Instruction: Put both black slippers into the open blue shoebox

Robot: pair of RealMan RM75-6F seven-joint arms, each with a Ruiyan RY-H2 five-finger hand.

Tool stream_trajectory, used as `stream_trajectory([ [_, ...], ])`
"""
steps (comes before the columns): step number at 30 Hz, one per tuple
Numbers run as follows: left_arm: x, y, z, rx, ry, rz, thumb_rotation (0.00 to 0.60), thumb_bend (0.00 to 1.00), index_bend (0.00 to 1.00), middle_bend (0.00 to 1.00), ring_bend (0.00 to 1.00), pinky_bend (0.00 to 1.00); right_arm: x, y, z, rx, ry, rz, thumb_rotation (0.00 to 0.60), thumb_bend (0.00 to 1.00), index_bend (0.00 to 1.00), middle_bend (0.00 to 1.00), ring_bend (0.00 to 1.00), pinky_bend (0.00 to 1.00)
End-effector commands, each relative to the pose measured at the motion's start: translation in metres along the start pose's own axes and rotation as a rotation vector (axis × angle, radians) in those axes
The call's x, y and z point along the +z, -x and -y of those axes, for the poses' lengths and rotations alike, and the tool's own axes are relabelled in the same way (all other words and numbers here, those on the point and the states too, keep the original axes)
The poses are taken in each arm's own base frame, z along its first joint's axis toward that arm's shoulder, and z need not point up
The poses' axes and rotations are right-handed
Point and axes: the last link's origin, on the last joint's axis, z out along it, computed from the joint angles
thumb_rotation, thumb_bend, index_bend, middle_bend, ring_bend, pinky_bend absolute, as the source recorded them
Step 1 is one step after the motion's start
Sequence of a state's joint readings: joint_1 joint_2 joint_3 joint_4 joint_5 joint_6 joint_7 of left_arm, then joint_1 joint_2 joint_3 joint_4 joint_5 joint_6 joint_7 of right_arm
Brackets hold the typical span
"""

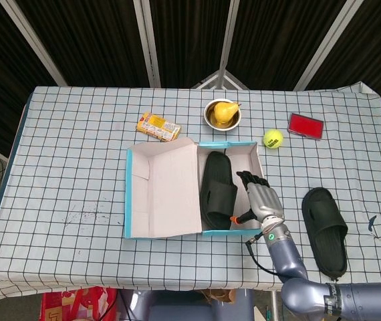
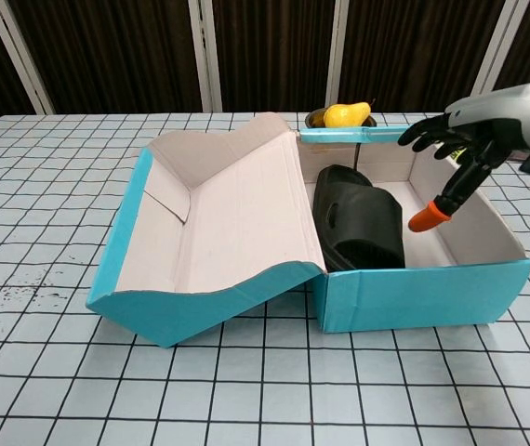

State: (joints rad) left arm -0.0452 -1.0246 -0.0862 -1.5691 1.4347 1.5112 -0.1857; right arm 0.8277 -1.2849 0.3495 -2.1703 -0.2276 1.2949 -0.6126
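Black slipper (image 1: 218, 189) inside blue shoebox (image 1: 164, 231), second slipper (image 1: 325, 230) on table (image 1: 70, 174) near right edge; right hand (image 1: 261, 196) spread wide, empty, over box.

No legible text or labels anywhere

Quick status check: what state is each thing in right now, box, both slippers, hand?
blue shoebox: open, lid folded out to its left
slipper in box: lying inside, left part
second slipper: on table, right of box
right hand: over the box, fingers spread, holding nothing
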Motion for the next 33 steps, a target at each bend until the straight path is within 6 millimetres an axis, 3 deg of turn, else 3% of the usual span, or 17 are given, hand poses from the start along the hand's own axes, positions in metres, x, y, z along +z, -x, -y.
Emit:
stream_trajectory([
  [1,0.0,0.0,0.0,-0.001,-0.001,-0.001,0.6,0.38,0.01,0.0,0.0,0.07,-0.019,-0.027,-0.01,0.005,-0.005,-0.093,0.6,0.12,0.07,0.01,0.0,0.0],
  [7,-0.001,-0.001,0.0,-0.001,-0.001,-0.007,0.6,0.38,0.01,0.0,0.0,0.07,-0.048,-0.069,-0.064,-0.032,0.075,-0.253,0.6,0.13,0.07,0.01,0.0,0.0],
  [12,-0.001,-0.002,0.0,0.0,-0.006,-0.01,0.6,0.38,0.01,0.0,0.0,0.07,-0.055,-0.078,-0.11,-0.123,0.165,-0.259,0.6,0.13,0.07,0.01,0.0,0.0],
  [14,-0.001,-0.002,0.0,0.003,-0.009,-0.012,0.6,0.38,0.01,0.0,0.0,0.07,-0.055,-0.077,-0.135,-0.182,0.198,-0.238,0.6,0.13,0.07,0.01,0.0,0.0],
  [19,0.0,0.0,0.0,0.011,-0.013,-0.009,0.6,0.38,0.01,0.0,0.0,0.07,-0.049,-0.063,-0.165,-0.23,0.212,-0.186,0.6,0.13,0.07,0.01,0.0,0.0],
  [33,0.008,0.011,-0.002,0.086,-0.04,0.012,0.6,0.38,0.01,0.0,0.0,0.07,-0.011,-0.029,-0.2,-0.303,0.195,-0.063,0.6,0.13,0.07,0.01,0.0,0.0],
])
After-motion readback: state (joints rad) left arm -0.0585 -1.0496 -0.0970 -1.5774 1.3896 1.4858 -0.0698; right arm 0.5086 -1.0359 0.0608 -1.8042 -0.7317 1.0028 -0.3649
